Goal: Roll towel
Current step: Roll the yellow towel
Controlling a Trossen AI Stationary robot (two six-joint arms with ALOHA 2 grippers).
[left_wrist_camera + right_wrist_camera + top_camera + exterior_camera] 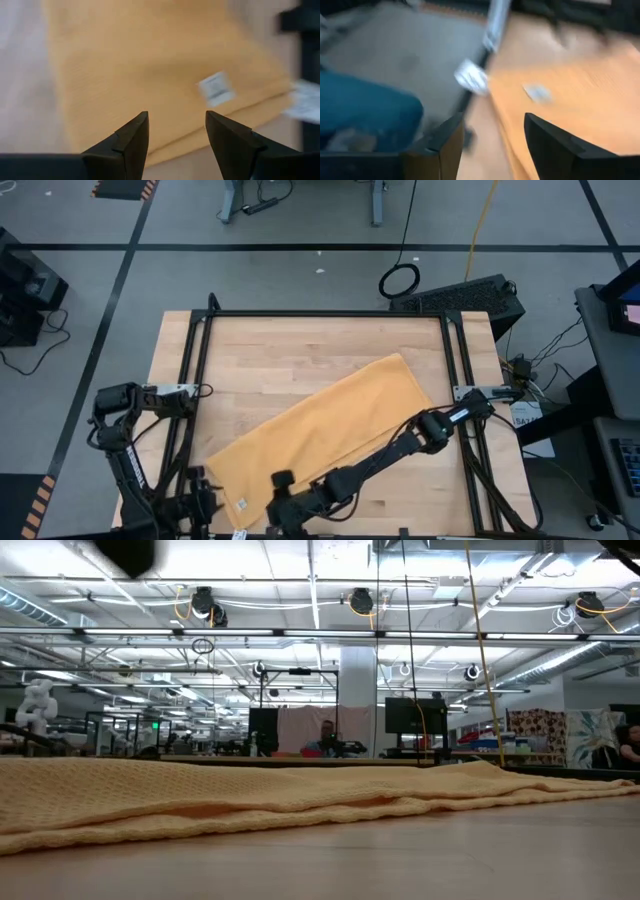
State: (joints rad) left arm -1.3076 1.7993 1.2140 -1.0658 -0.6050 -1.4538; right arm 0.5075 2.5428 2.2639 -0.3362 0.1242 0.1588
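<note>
the towel (320, 435) lies flat and diagonal across the wooden table (280, 350), unrolled, its near short end with the white label (240, 504) offered for a start. both grippers hover there: left gripper (176, 131) released, empty; right gripper (492, 132) also parted, holding nothing.

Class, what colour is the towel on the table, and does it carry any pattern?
The towel is plain mustard yellow with no pattern; the high view shows it best.

Bright ceiling lights, wrist views motion-blurred
</note>
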